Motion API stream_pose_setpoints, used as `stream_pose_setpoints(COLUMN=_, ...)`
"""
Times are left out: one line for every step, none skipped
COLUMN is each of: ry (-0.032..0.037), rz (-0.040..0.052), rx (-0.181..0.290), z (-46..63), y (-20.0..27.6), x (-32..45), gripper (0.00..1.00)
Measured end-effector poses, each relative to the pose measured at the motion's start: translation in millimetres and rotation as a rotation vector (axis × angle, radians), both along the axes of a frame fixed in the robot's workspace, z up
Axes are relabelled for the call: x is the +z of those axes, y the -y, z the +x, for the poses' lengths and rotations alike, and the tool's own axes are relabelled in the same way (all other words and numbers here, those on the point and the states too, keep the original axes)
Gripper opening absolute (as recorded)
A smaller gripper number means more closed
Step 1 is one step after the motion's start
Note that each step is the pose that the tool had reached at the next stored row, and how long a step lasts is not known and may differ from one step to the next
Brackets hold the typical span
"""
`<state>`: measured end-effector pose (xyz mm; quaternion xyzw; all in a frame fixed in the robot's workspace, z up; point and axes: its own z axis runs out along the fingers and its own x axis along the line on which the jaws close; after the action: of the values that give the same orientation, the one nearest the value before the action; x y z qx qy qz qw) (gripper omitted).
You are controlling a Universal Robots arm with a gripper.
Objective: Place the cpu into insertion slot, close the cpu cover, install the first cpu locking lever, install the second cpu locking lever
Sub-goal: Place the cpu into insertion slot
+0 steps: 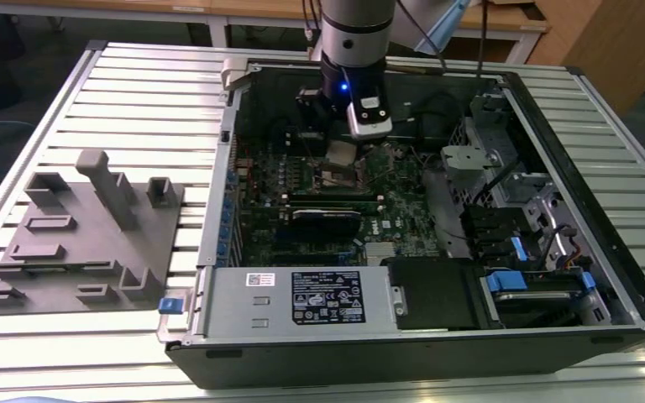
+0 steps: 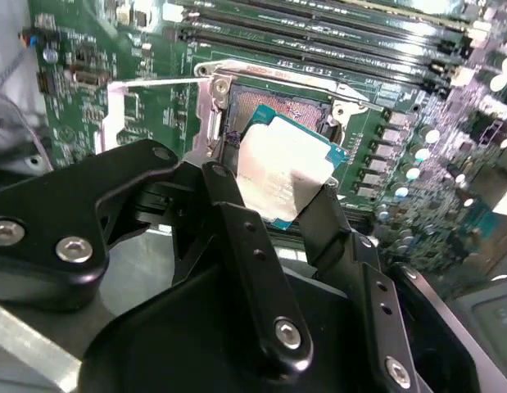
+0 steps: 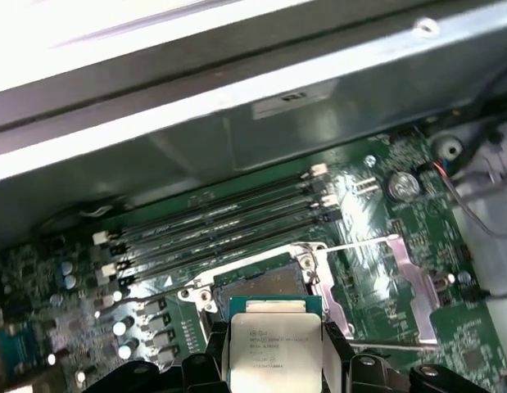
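Observation:
My gripper (image 1: 339, 158) is shut on the cpu (image 2: 290, 168), a small square chip with a silvery top and a teal edge, pinched by two opposite sides between the black fingers (image 2: 230, 209). The cpu (image 3: 273, 340) hangs slightly tilted right over the insertion slot (image 3: 261, 282); I cannot tell whether they touch. The slot (image 2: 265, 106) shows a dark pin field inside a silver frame. The cpu cover (image 3: 405, 282) lies flipped open beside the slot, and its silver frame (image 2: 114, 110) shows in both wrist views. A thin wire lever (image 3: 355, 245) stands free along the slot's edge.
The green motherboard (image 1: 300, 218) lies inside an open computer case (image 1: 591, 210) with tall walls. Long memory slots (image 3: 220, 221) run beside the socket. A power supply box (image 1: 300, 295) and drive bays (image 1: 524, 252) crowd the case. A grey fixture plate (image 1: 76, 235) rests on the slatted table.

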<state>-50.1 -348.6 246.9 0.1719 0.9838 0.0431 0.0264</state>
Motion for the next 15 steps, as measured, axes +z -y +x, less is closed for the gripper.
stream_pose_setpoints(ry=0.0, rz=0.0, rx=-0.018, z=0.0, y=0.0, x=-0.1, gripper=0.54)
stream_pose_setpoints(ry=-0.0001, rz=-0.0001, rx=-0.036, z=0.0, y=0.0, x=-0.2, gripper=0.54)
stream_pose_setpoints(ry=-0.0001, rz=-0.0002, rx=-0.054, z=0.0, y=0.0, x=-0.3, gripper=0.54)
stream_pose_setpoints(ry=-0.0001, rz=-0.0003, rx=-0.071, z=0.0, y=0.0, x=-0.3, gripper=0.54)
stream_pose_setpoints(ry=-0.0001, rz=-0.0001, rx=-0.089, z=0.0, y=0.0, x=-0.4, gripper=0.54)
stream_pose_setpoints(ry=-0.0001, rz=-0.0001, rx=-0.109, z=0.0, y=0.0, x=-0.6, gripper=0.54)
stream_pose_setpoints(ry=0.0, rz=-0.0001, rx=-0.127, z=0.0, y=0.0, x=-0.7, gripper=0.54)
stream_pose_setpoints(ry=-0.0001, rz=-0.0001, rx=-0.145, z=0.0, y=0.0, x=-0.8, gripper=0.54)
stream_pose_setpoints(ry=-0.0001, rz=-0.0002, rx=-0.163, z=0.0, y=0.0, x=-0.8, gripper=0.54)
stream_pose_setpoints(ry=-0.0001, rz=-0.0002, rx=-0.181, z=0.0, y=0.0, x=-1.0, gripper=0.54)
stream_pose_setpoints(ry=-0.0001, rz=-0.0001, rx=-0.199, z=0.0, y=0.0, x=-1.1, gripper=0.54)
stream_pose_setpoints(ry=-0.0001, rz=-0.0001, rx=-0.217, z=0.0, y=0.0, x=-1.2, gripper=0.54)
stream_pose_setpoints(ry=-0.0002, rz=-0.0002, rx=-0.236, z=0.0, y=0.0, x=-1.3, gripper=0.54)
stream_pose_setpoints(ry=-0.0001, rz=-0.0002, rx=-0.252, z=0.0, y=0.0, x=-1.4, gripper=0.54)
stream_pose_setpoints(ry=-0.0001, rz=-0.0001, rx=-0.268, z=0.0, y=0.0, x=-1.5, gripper=0.54)
